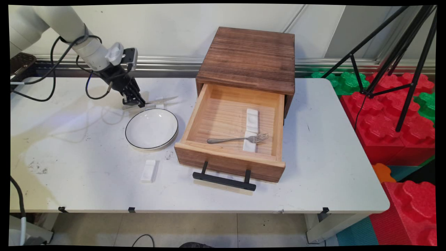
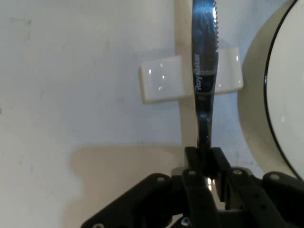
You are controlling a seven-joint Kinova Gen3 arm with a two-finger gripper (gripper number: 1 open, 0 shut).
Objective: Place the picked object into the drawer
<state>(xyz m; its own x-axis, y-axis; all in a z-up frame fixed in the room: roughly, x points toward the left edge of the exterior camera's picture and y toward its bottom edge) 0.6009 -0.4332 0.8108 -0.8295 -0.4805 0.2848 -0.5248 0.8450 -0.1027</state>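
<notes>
Pincer (image 2: 204, 164) pinching the handle of a table knife (image 2: 204, 57), fingers pressed against it from both sides. Knife lies nearly flat, blade crossing a small white rest (image 2: 164, 83) near the far edge of the surface (image 1: 69, 157), toward the far-left corner. Blade serrated along 1 edge, maker's lettering on its face.

Just nearside of the pincer: 1 white plate (image 1: 152, 128) with a thin dark rim, close to the knife but apart from it.

Near the front edge, nearside of the plate: a 2nd white rest (image 1: 148, 170), lying alone.

Right of the plate: wooden drawer box (image 1: 249, 57) standing at the far edge, its drawer (image 1: 230, 162) pulled out toward the front edge, black bar handle. Inside the drawer: 1 fork (image 1: 238, 139), tines resting on a 3rd white rest (image 1: 251, 129).
</notes>
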